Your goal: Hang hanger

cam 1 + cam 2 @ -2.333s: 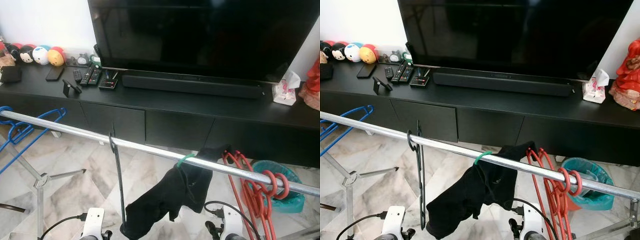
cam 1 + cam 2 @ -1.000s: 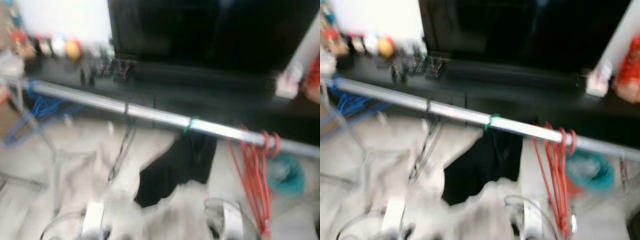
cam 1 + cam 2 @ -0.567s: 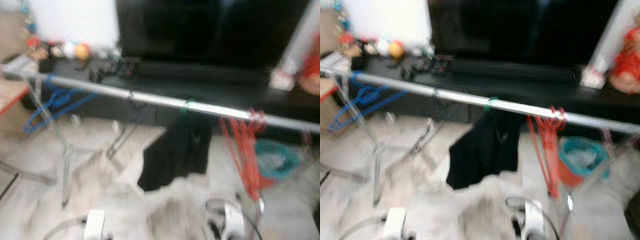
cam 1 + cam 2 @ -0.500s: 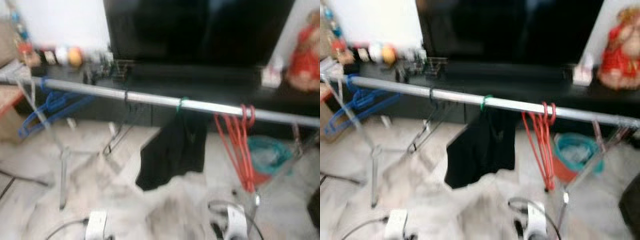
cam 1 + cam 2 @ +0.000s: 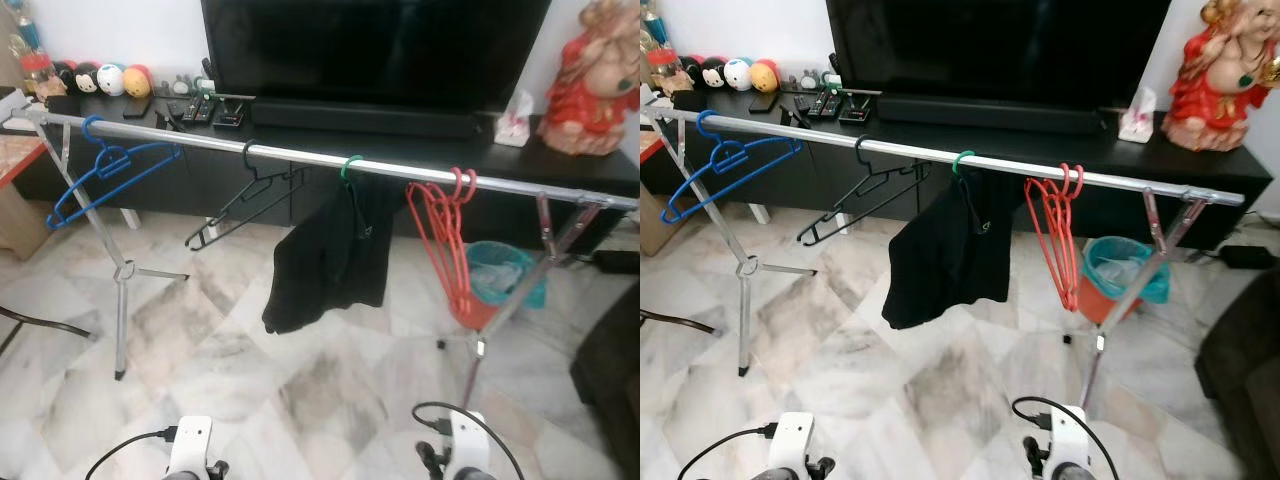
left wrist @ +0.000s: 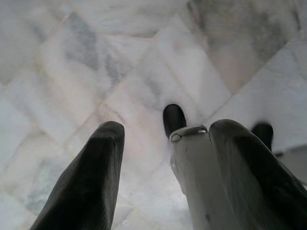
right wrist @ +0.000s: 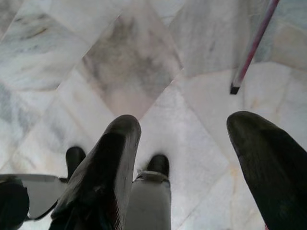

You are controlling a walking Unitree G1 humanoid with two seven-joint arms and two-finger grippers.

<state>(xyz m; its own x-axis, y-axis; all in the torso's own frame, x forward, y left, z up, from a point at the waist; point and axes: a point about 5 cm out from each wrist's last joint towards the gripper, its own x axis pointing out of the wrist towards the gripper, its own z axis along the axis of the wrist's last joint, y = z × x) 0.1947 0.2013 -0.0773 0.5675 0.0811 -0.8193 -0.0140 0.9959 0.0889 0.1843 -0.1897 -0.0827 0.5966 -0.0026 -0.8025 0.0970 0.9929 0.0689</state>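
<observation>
Both arms hang low over a pale marble floor (image 5: pixel 330 390). The left gripper (image 6: pixel 165 139) has its two black fingers (image 6: pixel 91 177) spread apart, holding nothing, with floor tiles beyond them. The right gripper (image 7: pixel 184 143) also has its fingers (image 7: pixel 112 163) spread wide and empty above the floor, near the foot of a thin stand leg (image 7: pixel 252 48).

Ahead of the robot a long silver clothes rail (image 5: pixel 300 155) runs across the room on folding metal legs. Along the rail, from the robot's left: a blue hanger (image 5: pixel 105 170) hooked near the left end; a black hanger (image 5: pixel 245 195) hooked further along, tilted and hanging free; a black garment (image 5: pixel 335 250) draped from a green hanger hook (image 5: pixel 350 168) at about the middle of the rail; and a bunch of red hangers (image 5: pixel 445 240) to the right of the garment.

Behind the rail stands a long black TV table (image 5: pixel 420 150) carrying a large dark television (image 5: pixel 375 45), a soundbar (image 5: pixel 365 118), remote controls (image 5: pixel 195 108), round toy heads (image 5: pixel 100 80), a tissue box (image 5: pixel 512 125) and a red figurine (image 5: pixel 590 80). A teal waste bin (image 5: pixel 505 275) sits on the floor below the rail's right end. No writing or brand can be read.
</observation>
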